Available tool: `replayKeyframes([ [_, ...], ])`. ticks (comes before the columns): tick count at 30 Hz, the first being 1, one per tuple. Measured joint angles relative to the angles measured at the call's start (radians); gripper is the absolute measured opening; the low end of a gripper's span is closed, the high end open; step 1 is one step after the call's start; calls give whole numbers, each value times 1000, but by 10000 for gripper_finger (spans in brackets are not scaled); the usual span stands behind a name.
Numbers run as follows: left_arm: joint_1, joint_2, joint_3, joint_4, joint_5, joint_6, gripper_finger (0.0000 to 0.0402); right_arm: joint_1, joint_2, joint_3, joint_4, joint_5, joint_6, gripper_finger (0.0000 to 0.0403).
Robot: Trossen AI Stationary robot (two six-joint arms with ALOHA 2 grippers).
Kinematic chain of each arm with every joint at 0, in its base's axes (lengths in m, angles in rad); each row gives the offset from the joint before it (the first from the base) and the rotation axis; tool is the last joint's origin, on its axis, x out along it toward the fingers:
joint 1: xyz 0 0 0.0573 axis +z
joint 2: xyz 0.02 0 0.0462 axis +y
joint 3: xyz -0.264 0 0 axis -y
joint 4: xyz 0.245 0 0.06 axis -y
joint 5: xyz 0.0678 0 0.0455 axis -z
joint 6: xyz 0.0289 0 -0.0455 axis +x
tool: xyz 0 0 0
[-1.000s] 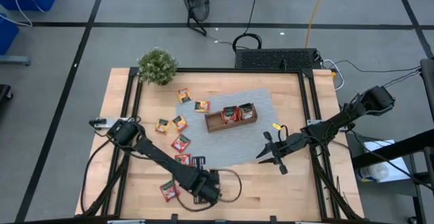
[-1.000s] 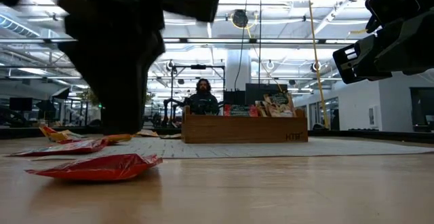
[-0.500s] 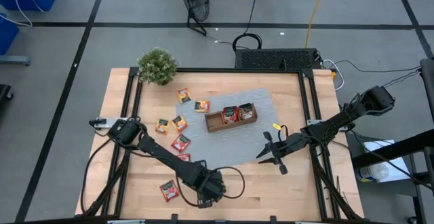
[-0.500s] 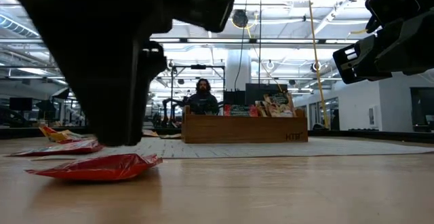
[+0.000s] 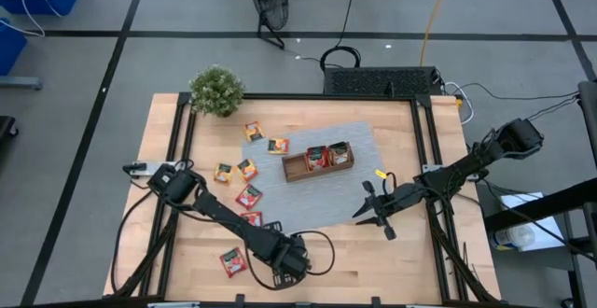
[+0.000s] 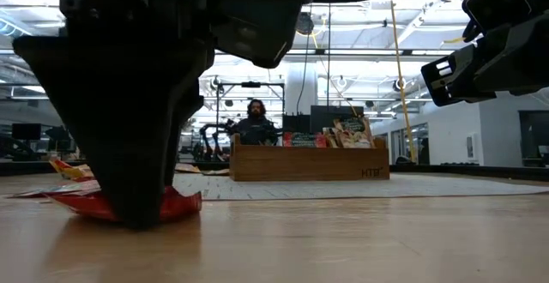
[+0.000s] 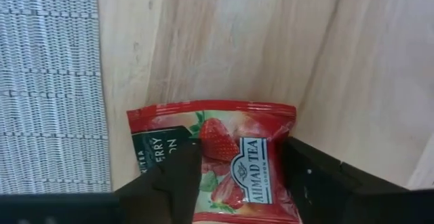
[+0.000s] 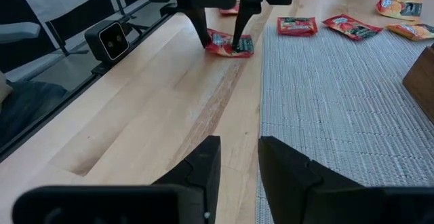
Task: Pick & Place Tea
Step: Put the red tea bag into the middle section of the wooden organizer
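Left gripper [image 7: 241,176] lowered, straddling seemingly flat red strawberry sachet [image 7: 224,146]

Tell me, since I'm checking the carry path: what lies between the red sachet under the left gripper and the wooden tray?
In the high view, bare wood and grey mat lie between red sachet, straddled by the open left gripper, and tray.

Both arms matte black, slim tubular links with chunky joint housings. Left arm [image 5: 219,213] trails a looped black cable near its wrist. Right arm [image 5: 466,170] same build, boxy black wrist block. Fingers [image 8: 203,173] dark, tapered, angular plastic.
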Motion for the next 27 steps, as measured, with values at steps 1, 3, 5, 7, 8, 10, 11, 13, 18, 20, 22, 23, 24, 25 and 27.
replayKeyframes([
  [1, 0, 1, 4, -6, 4, 4, 188, 0, 0, 0, 0, 0, 0, 91],
  [3, -1, 3, 20, -24, 19, 22, 155, 0, 0, 0, 0, 0, 0, 91],
  [5, -2, 6, 55, -59, 30, 45, 113, 0, 0, 0, 0, 0, 0, 91],
  [7, -4, 12, 95, -107, 41, 71, 64, 0, 0, 0, 0, 0, 0, 91],
  [8, -4, 17, 123, -143, 39, 92, 39, 0, 0, 0, 1, 0, 0, 91],
  [10, -4, 22, 190, -223, 4, 137, 20, 0, 0, 0, 2, 0, 0, 91],
  [11, -5, 21, 229, -264, -42, 161, 21, 0, 0, 0, 2, 0, 0, 91],
  [13, -5, 11, 307, -345, -157, 216, 26, 0, 0, 0, 2, 0, 0, 91],
  [18, 41, 11, 416, -391, -608, 454, 20, 0, 0, 0, 2, 0, 0, 91],
  [20, 80, 11, 418, -342, -758, 558, 20, 0, 0, 0, 2, 0, 0, 91],
  [22, 127, 11, 404, -292, -803, 653, 20, 0, 0, 0, 2, 0, 0, 91],
  [23, 153, 11, 391, -262, -800, 692, 23, 0, 0, 0, 2, 0, 0, 91],
  [24, 181, 11, 373, -225, -795, 724, 28, 0, 0, 0, 1, 0, 0, 91],
  [25, 206, 11, 354, -186, -789, 750, 33, 0, 0, 0, -1, 0, 0, 91],
  [27, 255, 11, 322, -123, -789, 797, 37, 0, 0, 0, -5, 0, 0, 91],
])
